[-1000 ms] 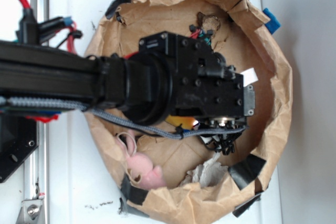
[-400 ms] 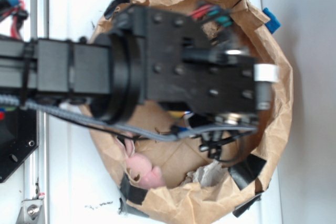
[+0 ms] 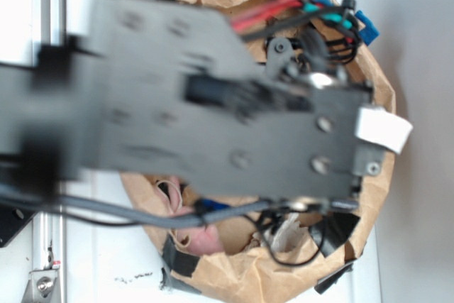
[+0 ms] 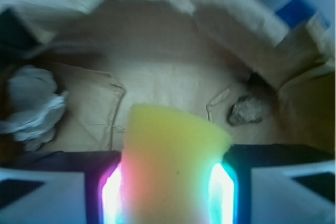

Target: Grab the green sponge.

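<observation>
At this moment, working across the wrist view from the left, you had the crumpled white paper wad [image 4: 29,109] lying on the floor of the brown paper basket [image 4: 157,61], to the left of the sponge and clear of it. In the middle, the green sponge [image 4: 170,166], which read as yellow foam here, sat clamped between the gripper's [image 4: 169,195] two fingers [image 4: 107,195], one lit pad pressed against each side and the block's slanted top poking up past them. The sponge looked lifted off the paper floor, though the exact gap could not be judged. To the right of the sponge lay a small dark scrap [image 4: 247,111] on the floor, and beyond it a patch of blue tape [image 4: 296,9] on the basket's rim. In the exterior view the arm's body filled most of the frame, blurred, and hid the sponge entirely; the pink plush bunny [image 3: 206,235] and the white paper wad peeked out beneath it. Your risk from here was the foam itself: it is soft, so a squeeze that low on the block could let it twist or slip out if you moved quickly. The crinkled basket wall was also close enough to snag the sponge or the trailing cables on the way out.
</observation>
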{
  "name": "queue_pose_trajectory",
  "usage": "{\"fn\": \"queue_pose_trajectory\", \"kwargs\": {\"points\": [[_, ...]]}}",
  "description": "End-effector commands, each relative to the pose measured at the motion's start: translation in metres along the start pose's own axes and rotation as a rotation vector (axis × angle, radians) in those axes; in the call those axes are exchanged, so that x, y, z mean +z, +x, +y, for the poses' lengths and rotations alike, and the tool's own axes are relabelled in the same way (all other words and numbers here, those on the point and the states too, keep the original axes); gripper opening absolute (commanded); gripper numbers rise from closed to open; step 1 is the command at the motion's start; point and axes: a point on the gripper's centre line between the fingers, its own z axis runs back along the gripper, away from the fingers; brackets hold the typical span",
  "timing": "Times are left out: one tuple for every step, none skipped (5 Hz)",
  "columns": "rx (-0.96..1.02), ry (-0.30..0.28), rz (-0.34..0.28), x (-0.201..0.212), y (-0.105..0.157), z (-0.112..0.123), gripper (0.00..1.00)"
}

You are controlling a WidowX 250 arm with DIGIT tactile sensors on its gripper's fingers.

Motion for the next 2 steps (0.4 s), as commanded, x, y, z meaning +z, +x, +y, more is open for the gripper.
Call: {"fn": "queue_pose_trajectory", "kwargs": {"points": [[0.037, -0.045, -0.068, 0.0337, -0.0152, 0.0112, 0.0], [0.052, -0.037, -0.053, 0.0311, -0.0171, 0.0084, 0.0]]}}
